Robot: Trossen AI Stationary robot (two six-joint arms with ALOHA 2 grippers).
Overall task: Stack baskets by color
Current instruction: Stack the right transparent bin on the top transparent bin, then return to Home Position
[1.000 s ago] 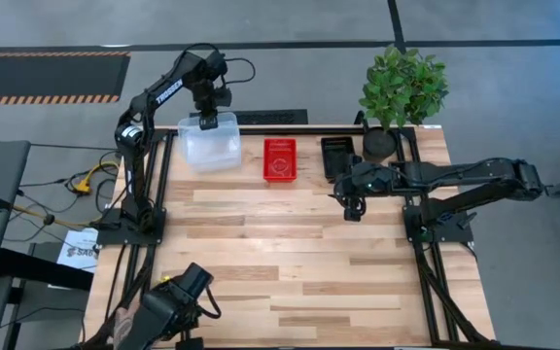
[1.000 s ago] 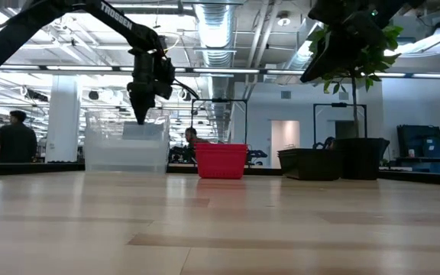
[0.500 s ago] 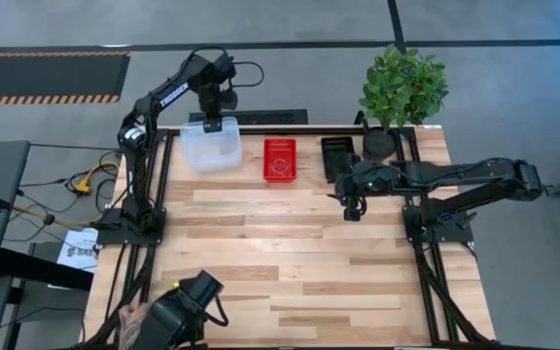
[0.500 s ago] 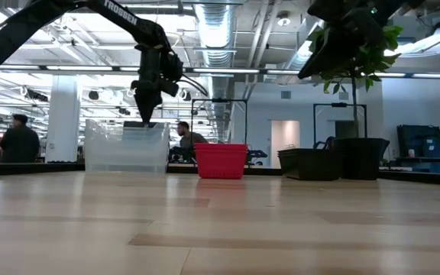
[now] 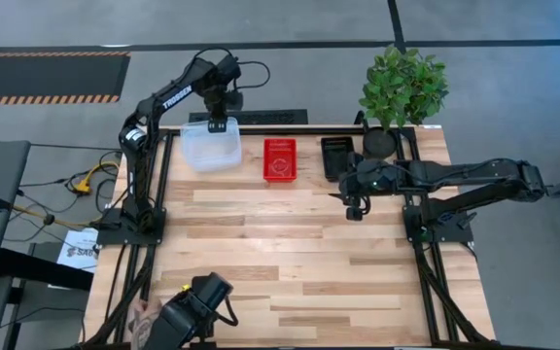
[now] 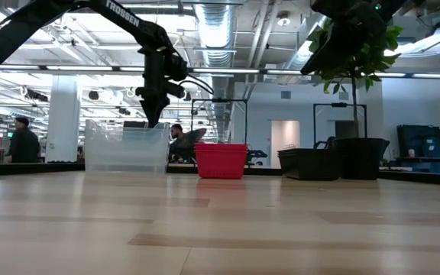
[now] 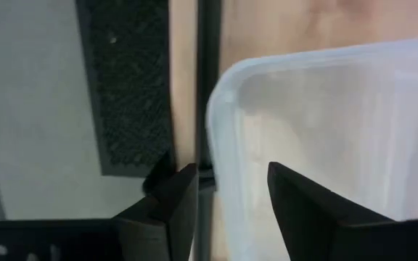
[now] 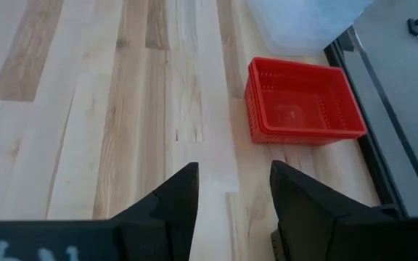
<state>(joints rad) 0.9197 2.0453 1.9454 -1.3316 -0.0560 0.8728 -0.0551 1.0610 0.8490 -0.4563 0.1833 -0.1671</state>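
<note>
Far edge of the light wooden slat table (image 5: 290, 253), 3 baskets in a row.

Left: clear translucent plastic rectangular basket (image 5: 211, 146) at the far left corner. Left gripper (image 5: 217, 124) hangs over its far rim; in the left wrist view the 2 dark fingers (image 7: 167, 203) stand apart, with the basket's rim corner (image 7: 220, 109) just beyond the gap. Nothing is clamped between them. In the low view the gripper (image 6: 153, 114) is just above the rim, tip at rim level; contact cannot be told.

Middle: small red mesh plastic rectangular basket (image 5: 280, 159), upright on the table, a gap on either side.

Right: black mesh plastic rectangular basket (image 5: 335, 156), near the potted green plant (image 5: 402, 87) at the far right corner.

Right gripper (image 5: 357, 210) is raised over bare table near the black basket; fingers (image 8: 176, 199) apart, empty, red basket (image 8: 302, 101) beyond them.

Near edge, left: a black camera-like device (image 5: 194, 309) with a person's hand (image 5: 146, 316) beside it.
</note>
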